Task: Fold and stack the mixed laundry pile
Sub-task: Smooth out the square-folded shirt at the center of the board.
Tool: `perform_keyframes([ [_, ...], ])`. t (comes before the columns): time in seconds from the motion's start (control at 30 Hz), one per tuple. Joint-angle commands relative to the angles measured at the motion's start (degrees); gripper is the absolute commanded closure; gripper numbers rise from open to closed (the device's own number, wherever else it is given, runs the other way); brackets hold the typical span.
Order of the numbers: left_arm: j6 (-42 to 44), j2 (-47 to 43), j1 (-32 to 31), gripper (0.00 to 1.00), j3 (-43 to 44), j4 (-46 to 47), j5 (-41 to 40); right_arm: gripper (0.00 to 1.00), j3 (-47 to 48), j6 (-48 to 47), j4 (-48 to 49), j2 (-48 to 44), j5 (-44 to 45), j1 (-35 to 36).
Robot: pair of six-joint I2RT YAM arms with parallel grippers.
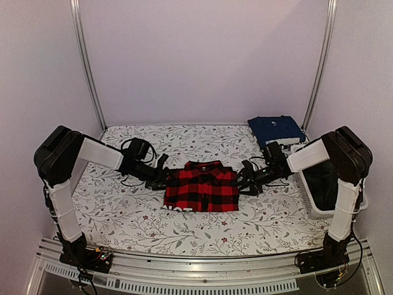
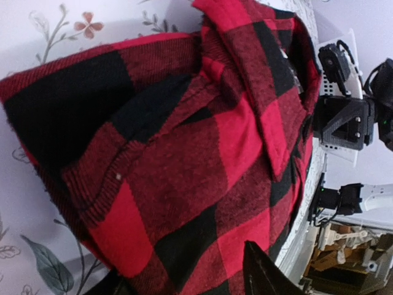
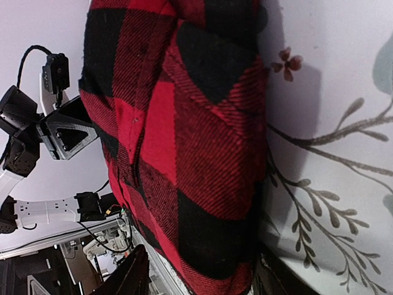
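Your red-and-black checked flannel shirt (image 1: 201,187) lies folded at the middle of the floral-print table cloth (image 1: 123,215), with the left gripper (image 1: 163,177) at its left edge and the right gripper (image 1: 245,178) at its right edge. In each wrist view the dark fingers (image 2: 264,273) stand apart with the shirt's thick edge filling the gap, but you cannot tell whether either pair is pinching it. The navy blue folded garment (image 1: 275,129) sits far right, by the white plastic lattice basket (image 1: 319,206).

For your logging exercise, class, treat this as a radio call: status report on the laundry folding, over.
Left tool, right tool at either side of shirt, cloth between jaws, grip unclear. Shirt folded, flat on table. Nothing in the way.
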Motion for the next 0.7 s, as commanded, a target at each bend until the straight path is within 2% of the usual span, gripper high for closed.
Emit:
perform_keyframes([
  [0.0, 0.0, 0.8, -0.5, 0.61, 0.8, 1.1, 2.3, 0.44, 0.7, 1.8, 1.7, 2.6, 0.1, 0.9],
  [0.17, -0.3, 0.1, 1.9, 0.96, -0.5, 4.8, 5.7, 0.43, -0.1, 0.9, 1.4, -1.3, -0.1, 0.2],
  [0.2, -0.2, 1.0, 2.6, 1.0, -0.8, 4.9, 6.2, 0.43, -0.8, 0.8, 1.6, -2.1, 0.0, -0.2],
  [0.4, -1.3, 9.3, 5.6, 1.0, -2.1, 8.5, 11.0, 0.44, -3.7, 0.6, 0.1, -7.7, 4.1, -1.9],
  [0.57, -0.8, 12.3, 5.9, 1.0, -1.7, 8.5, 11.2, 0.57, -5.4, 0.7, -7.4, -7.9, 13.2, -1.9],
  [0.67, 0.4, 13.5, 6.0, 1.0, -1.1, 7.0, 11.4, 0.7, -6.4, 1.5, -8.1, -7.7, 15.4, -1.2],
])
